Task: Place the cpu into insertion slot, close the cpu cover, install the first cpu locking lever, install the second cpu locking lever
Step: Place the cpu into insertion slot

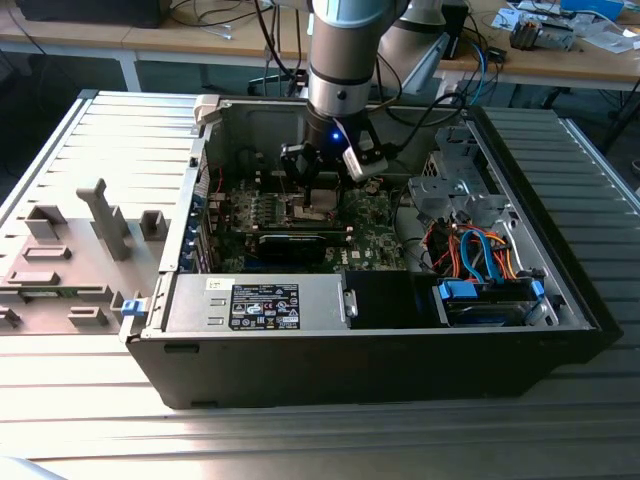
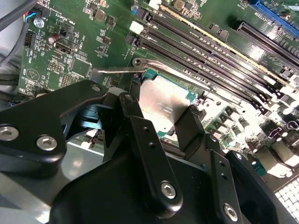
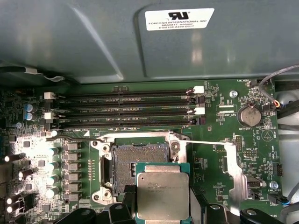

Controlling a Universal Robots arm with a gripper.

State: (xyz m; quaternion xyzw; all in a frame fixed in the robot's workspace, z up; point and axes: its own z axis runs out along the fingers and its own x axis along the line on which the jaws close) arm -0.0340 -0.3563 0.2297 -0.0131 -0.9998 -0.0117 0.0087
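My gripper is shut on the cpu, a flat square chip with a silver face and a green edge. In the second wrist view the black fingers clamp two opposite sides of the cpu. The chip hovers over one edge of the insertion slot, whose dark pin field lies open inside a silver rim. A thin locking lever runs out from the slot's corner to a silver plate beside it. In the exterior view the gripper reaches down into the open computer case.
Several long memory slots run beside the socket, below the grey case wall. A coin battery sits on the board. A power supply, a drive bay with blue and orange cables and a grey fixture outside the case show too.
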